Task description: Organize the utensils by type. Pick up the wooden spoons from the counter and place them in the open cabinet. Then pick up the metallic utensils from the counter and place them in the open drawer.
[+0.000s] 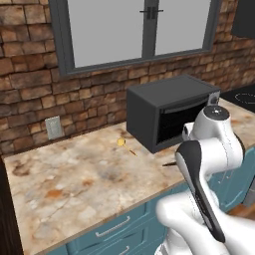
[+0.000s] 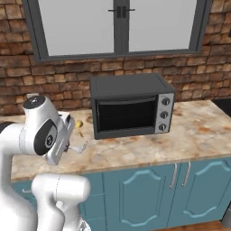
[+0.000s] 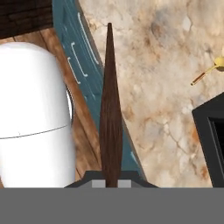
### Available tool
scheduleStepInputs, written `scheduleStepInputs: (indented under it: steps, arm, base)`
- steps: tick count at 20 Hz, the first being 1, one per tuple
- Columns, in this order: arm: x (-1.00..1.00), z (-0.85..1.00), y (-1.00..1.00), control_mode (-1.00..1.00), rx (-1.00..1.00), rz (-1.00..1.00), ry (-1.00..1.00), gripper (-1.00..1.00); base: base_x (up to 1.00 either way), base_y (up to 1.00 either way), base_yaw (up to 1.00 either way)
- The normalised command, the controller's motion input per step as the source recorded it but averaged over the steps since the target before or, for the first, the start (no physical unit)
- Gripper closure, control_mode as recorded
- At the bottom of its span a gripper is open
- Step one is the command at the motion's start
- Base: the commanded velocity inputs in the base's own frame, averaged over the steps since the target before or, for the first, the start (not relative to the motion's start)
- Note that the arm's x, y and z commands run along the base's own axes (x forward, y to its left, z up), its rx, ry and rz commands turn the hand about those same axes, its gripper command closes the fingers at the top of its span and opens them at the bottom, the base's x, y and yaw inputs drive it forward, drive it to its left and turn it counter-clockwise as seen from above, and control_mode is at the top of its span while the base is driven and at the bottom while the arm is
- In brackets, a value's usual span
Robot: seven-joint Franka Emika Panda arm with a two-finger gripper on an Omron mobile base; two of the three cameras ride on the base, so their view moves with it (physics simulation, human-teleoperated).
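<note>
Your counter (image 1: 74, 184) runs below the window (image 2: 117, 27) and brick wall (image 1: 30, 74). On it, the toaster oven (image 2: 131, 106) sits at your 1 o'clock. The small spoon-like utensil (image 1: 123, 144) lies on the counter just left of the oven, at 12 o'clock. A wall outlet (image 1: 54, 127) sits at 10 o'clock. Drawer fronts (image 1: 114, 229) lie beneath the counter edge.

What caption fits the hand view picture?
Gripper holds a dark-handled utensil above the marbled counter, gold spoon nearby.

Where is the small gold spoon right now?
The gold spoon lies on the counter just left of the toaster oven, near the brick wall; the hand view shows it at right.
</note>
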Motion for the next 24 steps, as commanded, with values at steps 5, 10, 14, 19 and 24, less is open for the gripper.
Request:
scheduleStepInputs:
  steps: [5, 10, 14, 19, 24]
  arm:
    - [-0.11, 0.06, 0.0, 1.0, 0.0, -0.04, -0.03, 1.0]
    - [0.0, 0.0, 0.0, 1.0, 0.0, 0.0, 0.0, 1.0]
    - [0.0, 0.0, 0.0, 1.0, 0.0, 0.0, 0.0, 1.0]
    - [0.0, 0.0, 0.0, 1.0, 0.0, 0.0, 0.0, 1.0]
    - [0.0, 0.0, 0.0, 1.0, 0.0, 0.0, 0.0, 1.0]
  base:
    - [-0.22, -0.07, -0.08]
    - [-0.34, -0.29, -0.21]
    - [-0.11, -0.54, -0.4]
    - [-0.01, -0.71, -0.55]
    - [0.11, -0.7, -0.48]
